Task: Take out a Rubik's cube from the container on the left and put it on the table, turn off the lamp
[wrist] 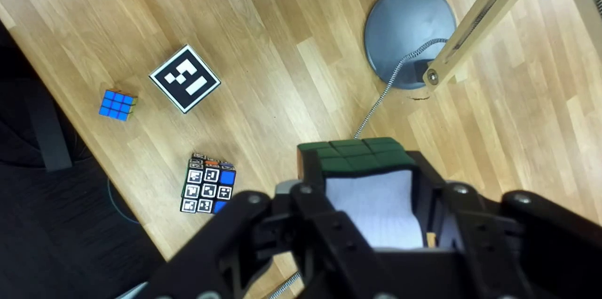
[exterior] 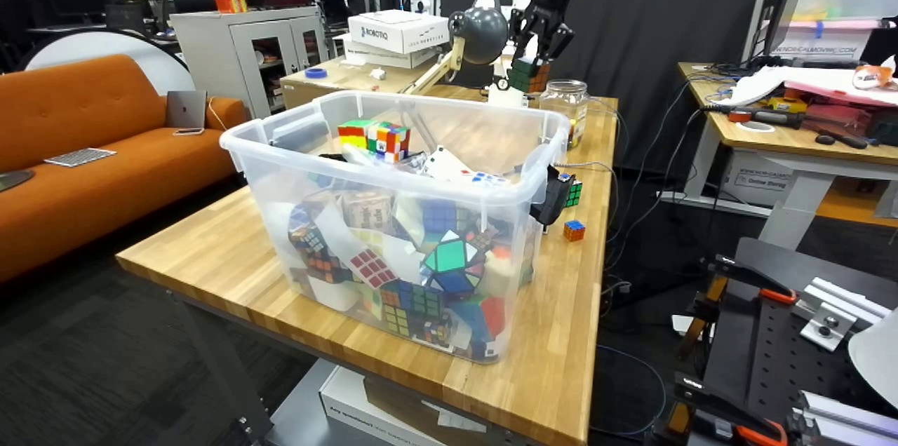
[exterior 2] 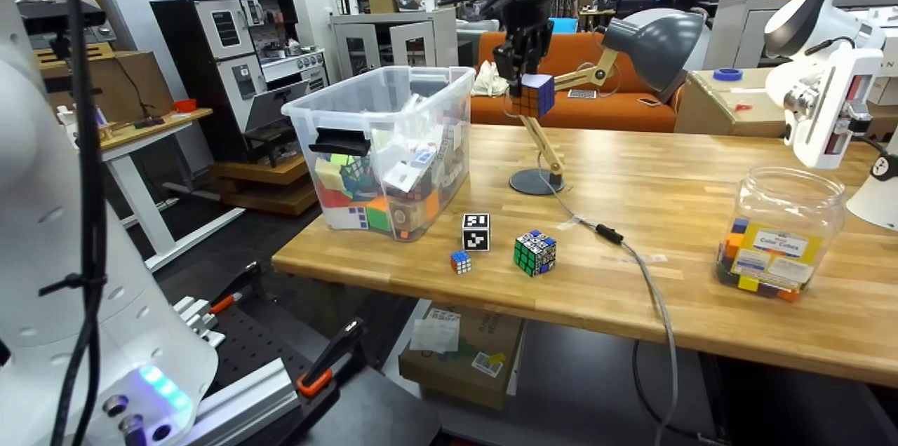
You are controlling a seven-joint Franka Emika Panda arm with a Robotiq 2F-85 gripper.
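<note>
Hanging in midair, the Rubik's cube [exterior 2: 533,97] is pinched by the gripper [wrist: 369,179], above the table [exterior 2: 673,172] and outside the container [exterior: 382,174], so the taking-out looks done. Lowering it onto the table is what remains of that half. The lamp [exterior 2: 649,43] should come after: whether it is lit I cannot tell, and what looks like its cord switch [exterior 2: 609,233] lies untouched.

We can read "ROBOTIQ" on a white box [exterior: 398,34], "Any questions?" on a low box [exterior: 372,419] under the desk [exterior: 561,362], "Color Cubes" on a clear jar [exterior 2: 780,246], "NOR-CALMOVING" on a pale box [exterior: 819,46] and "Online Storage" on a far box [exterior: 758,178].
</note>
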